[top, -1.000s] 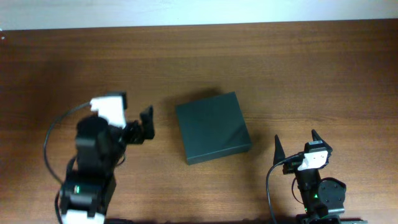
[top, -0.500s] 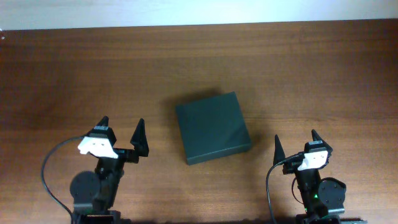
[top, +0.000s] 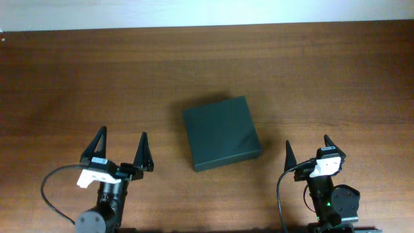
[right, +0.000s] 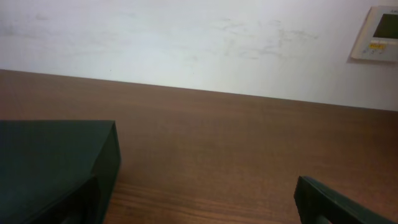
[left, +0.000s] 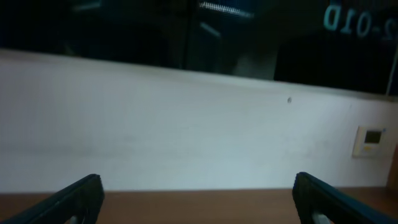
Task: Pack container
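Note:
The container is a dark green-black square box with its lid shut, lying flat in the middle of the wooden table. In the right wrist view its corner shows at the lower left. My left gripper is open and empty at the front left, well left of the box; in its own wrist view the fingers frame only the table and wall. My right gripper is open and empty at the front right, just right of the box's near corner; its right finger shows in the right wrist view, and the midpoint between its fingers lies over bare table.
The brown wooden table runs back to a white wall. A wall panel hangs at the upper right of the right wrist view. No other objects lie on the table.
My left arm has pulled back from beside the box toward the front left edge and turned its open fingers to point away from me. The right arm and the box have not moved.

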### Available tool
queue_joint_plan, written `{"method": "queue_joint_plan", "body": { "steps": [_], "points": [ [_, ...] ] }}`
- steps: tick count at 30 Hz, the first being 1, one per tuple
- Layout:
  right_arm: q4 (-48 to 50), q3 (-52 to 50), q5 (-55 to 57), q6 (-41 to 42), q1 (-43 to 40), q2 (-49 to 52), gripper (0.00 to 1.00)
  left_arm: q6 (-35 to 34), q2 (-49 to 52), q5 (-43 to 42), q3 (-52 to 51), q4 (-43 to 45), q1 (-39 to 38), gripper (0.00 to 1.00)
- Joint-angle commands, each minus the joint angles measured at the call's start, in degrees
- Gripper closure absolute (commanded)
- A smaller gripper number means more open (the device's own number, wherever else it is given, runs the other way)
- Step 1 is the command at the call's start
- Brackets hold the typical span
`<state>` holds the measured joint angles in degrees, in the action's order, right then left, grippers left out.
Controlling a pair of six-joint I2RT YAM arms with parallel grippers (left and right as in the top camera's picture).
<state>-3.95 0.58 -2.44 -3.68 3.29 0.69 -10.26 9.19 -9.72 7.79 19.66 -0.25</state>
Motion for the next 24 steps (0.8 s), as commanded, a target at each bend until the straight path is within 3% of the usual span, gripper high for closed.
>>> {"method": "queue_joint_plan", "body": {
  "steps": [1, 15, 24],
  "points": [
    [-0.37, -0.26, -0.33, -0.39, -0.26, -0.5, 0.01, 0.52, -3.69, -0.74, -1.77, 0.39, -0.22, 0.01],
    [-0.37, -0.26, -0.33, -0.39, -0.26, -0.5, 0.01, 0.57, -8.92, -0.26, -5.14, 1.14, -0.22, 0.01],
    [-0.37, -0.26, -0.33, -0.39, -0.26, -0.5, 0.01, 0.52, -8.92, 9.6, -7.28, -3.17, -0.22, 0.01]
  ]
}}
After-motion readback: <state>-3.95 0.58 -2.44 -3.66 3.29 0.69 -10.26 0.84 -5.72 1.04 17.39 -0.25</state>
